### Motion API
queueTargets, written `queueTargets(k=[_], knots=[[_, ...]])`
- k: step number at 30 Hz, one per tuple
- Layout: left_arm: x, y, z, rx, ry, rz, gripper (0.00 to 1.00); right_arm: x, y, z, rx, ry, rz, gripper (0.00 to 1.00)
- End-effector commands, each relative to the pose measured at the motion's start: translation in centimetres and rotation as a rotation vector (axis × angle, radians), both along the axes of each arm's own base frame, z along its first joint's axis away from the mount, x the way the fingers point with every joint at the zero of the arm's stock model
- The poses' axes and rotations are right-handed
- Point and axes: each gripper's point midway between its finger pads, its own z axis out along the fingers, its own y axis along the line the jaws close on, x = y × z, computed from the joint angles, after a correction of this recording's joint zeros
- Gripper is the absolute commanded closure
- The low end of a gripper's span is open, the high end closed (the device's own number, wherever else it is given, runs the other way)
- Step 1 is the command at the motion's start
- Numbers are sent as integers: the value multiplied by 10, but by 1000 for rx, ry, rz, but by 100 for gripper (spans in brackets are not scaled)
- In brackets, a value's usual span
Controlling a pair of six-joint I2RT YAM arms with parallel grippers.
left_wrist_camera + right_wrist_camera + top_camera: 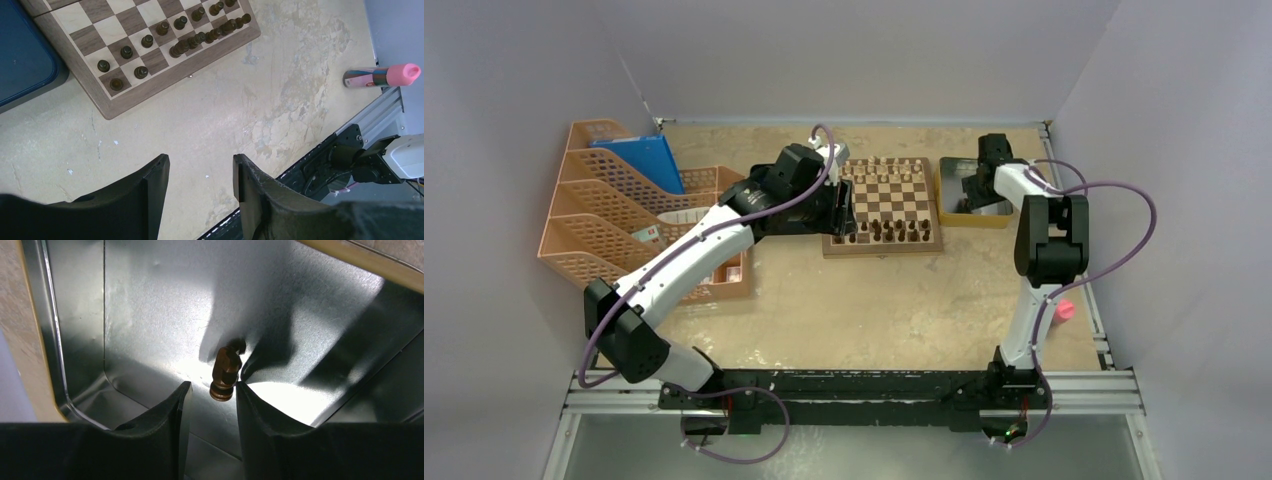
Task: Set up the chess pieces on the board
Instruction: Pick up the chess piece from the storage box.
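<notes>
Chess piece (223, 371) lies in tray (50, 315) between parted right jaws — left jaws gape empty beside board (155, 86) corner.

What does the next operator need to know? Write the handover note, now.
Left gripper: jaws open, empty, above the table beside the board.
Right gripper: jaws open inside the silver tray, either side of one dark piece, not yet gripped.
Done: chess pieces stand in rows on the board.
To do: grip that piece, carry it over, and stand it on its square.
</notes>
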Motion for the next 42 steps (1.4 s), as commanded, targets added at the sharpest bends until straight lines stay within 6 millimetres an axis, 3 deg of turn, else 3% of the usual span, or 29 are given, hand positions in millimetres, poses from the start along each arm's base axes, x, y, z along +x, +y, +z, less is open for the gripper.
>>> queueTargets(k=[1,7,13,17,25,33,38,42], knots=[[2,6,11,-7,-36,20,51,11,-2,4,4,-25,-27,61],[5,5,6,8,-28,20,51,14,-2,-1,-15,-28,10,71],[19,12,-21,75,13,65,53,23,-3,4,-59,-63,86,84],[34,13,-33,90,41,95,56,36,-6,26,-130,-129,179,90],[51,13,-28,8,89,96,60,39,1,81,-271,-276,429,92],[74,13,-37,63,97,100,63,13,46,125,-411,-383,789,94],[86,2,-53,85,137,66,67,-21,67,175,-482,-505,867,93],[99,-5,-72,113,146,61,72,-52,71,204,-490,-586,881,92]])
